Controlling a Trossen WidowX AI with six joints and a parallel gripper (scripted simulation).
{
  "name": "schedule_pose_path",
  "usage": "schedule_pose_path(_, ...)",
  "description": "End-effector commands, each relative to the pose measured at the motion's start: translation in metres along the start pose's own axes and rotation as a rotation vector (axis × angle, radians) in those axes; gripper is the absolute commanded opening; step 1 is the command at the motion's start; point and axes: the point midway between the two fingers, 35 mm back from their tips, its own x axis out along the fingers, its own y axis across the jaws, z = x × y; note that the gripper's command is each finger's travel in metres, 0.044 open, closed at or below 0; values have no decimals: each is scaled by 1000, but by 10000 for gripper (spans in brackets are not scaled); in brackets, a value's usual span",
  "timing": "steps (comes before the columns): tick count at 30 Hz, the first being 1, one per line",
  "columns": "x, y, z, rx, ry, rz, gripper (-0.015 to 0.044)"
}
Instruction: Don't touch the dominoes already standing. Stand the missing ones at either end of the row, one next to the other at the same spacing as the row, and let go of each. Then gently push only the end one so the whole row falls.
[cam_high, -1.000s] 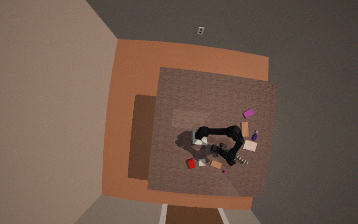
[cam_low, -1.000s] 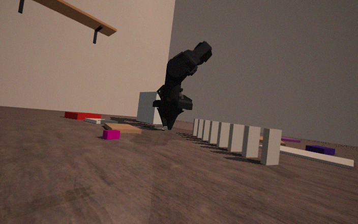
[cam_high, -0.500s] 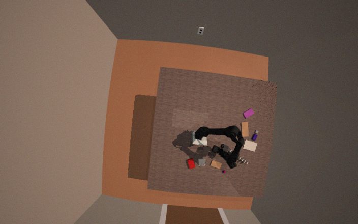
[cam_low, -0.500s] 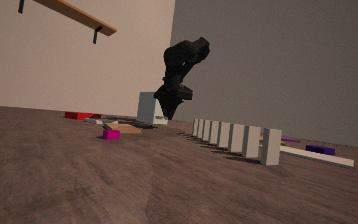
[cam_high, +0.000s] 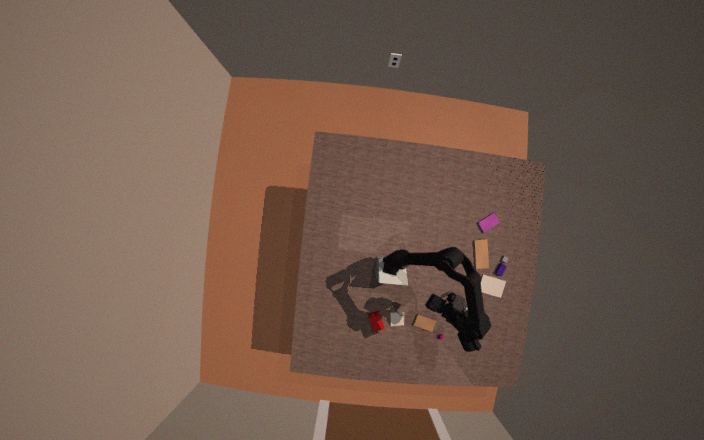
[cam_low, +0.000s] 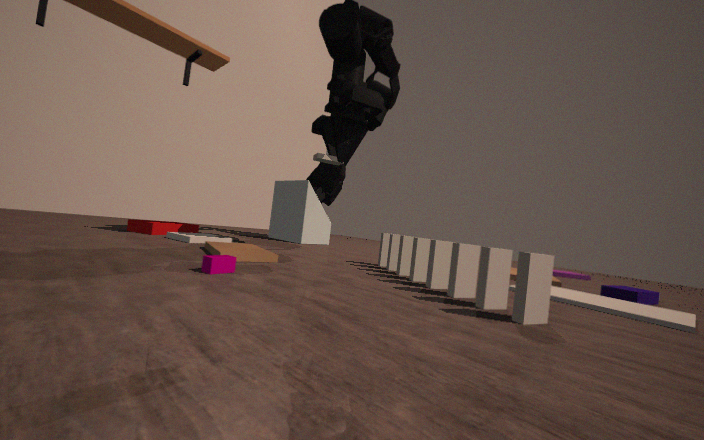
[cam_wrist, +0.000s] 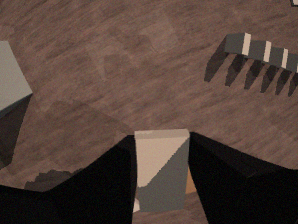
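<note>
My gripper (cam_low: 330, 157) (cam_wrist: 161, 141) is shut on a pale domino (cam_low: 324, 158) (cam_wrist: 159, 160), with one black finger on each long side in the wrist view. In the exterior view the domino is lifted well above the table and lies roughly flat. A row of several pale standing dominoes (cam_low: 463, 270) (cam_wrist: 246, 44) runs to the right of the gripper in both views. They stand upright and evenly spaced. In the top view the arm hides the row and the held domino cannot be made out clearly.
A pale slanted box (cam_high: 393, 277) (cam_low: 289, 210) (cam_wrist: 10, 75) stands by the arm's base. A red block (cam_high: 375, 321), a white slab (cam_high: 397, 319), a tan slab (cam_high: 424, 322) and a magenta cube (cam_low: 218, 264) lie left of the row; a white board (cam_high: 493, 285) and purple block (cam_low: 629, 294) lie right.
</note>
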Motion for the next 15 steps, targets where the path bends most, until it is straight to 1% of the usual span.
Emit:
schedule_pose_path(1,0,-3,-5,240,3,10,107)
schedule_pose_path(15,-1,-23,-29,1627,10,3,107)
